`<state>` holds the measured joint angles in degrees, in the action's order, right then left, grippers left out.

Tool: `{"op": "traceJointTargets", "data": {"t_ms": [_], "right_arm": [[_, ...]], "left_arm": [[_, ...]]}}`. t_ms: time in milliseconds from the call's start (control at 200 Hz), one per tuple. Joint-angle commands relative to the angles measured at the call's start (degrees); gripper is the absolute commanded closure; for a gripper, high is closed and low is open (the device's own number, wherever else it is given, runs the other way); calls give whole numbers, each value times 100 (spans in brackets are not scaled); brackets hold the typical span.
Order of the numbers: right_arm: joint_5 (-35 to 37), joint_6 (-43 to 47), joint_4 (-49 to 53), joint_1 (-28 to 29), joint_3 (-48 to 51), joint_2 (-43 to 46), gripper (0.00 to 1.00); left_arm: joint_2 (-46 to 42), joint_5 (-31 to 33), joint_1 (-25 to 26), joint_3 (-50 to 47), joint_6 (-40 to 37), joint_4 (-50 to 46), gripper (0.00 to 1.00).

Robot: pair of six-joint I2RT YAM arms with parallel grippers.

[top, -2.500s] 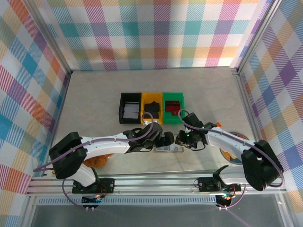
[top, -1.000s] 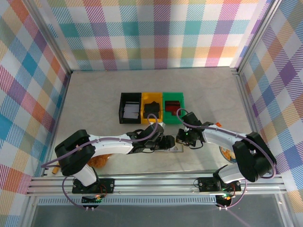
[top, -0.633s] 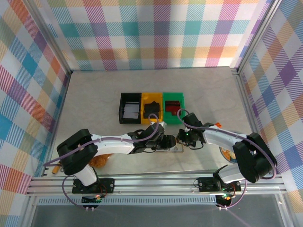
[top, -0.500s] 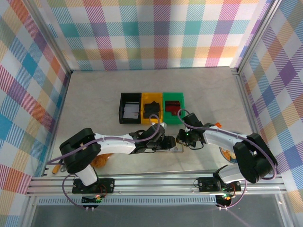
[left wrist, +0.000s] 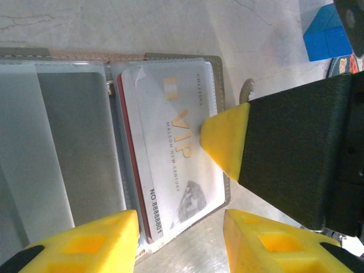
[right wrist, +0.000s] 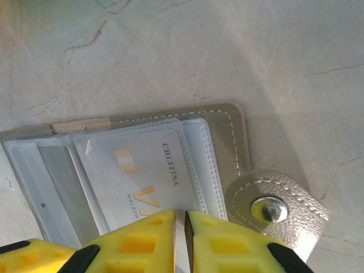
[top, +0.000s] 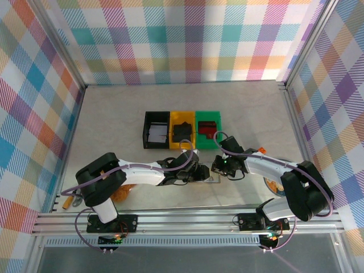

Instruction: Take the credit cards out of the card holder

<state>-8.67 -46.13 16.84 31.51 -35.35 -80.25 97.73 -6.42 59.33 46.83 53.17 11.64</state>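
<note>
The grey card holder [top: 208, 179] lies open on the table between my two grippers. Its right panel [left wrist: 218, 68] holds a white VIP credit card [left wrist: 170, 153] under a clear sleeve, with the red edge of another card [left wrist: 131, 165] showing beneath it. The left gripper [left wrist: 179, 244] hovers open over the holder's near edge, nothing between its fingers. The right gripper [right wrist: 183, 242] is shut, and its yellow tip [left wrist: 227, 139] rests on the white card [right wrist: 136, 176]. The holder's snap tab [right wrist: 276, 210] sticks out to the right.
Black [top: 155, 135], yellow [top: 182, 132] and green [top: 207, 129] bins stand in a row just behind the holder. A plate [top: 278, 185] sits by the right arm, an orange object [top: 119, 193] under the left arm, a blue block [left wrist: 325, 34] nearby.
The left arm's elbow has swung to the right and its gripper has settled closer over the holder. The right gripper has stayed on the holder's right end.
</note>
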Motion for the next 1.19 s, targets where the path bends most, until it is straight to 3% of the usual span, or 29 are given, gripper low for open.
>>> {"op": "traceJointTargets", "data": {"t_ms": [0,470,1190], "right_arm": [[58,-89,197,-22,171,-26,83],[40,-106,183,-23,205,18,84],[-40,-123,148,-22,237,0,84]], "left_arm": [[125,31,-45,-64,35,207,59],[136,490,-53,72,-87,-275,68],[330,446,-53,274,-51,-282,71]]}}
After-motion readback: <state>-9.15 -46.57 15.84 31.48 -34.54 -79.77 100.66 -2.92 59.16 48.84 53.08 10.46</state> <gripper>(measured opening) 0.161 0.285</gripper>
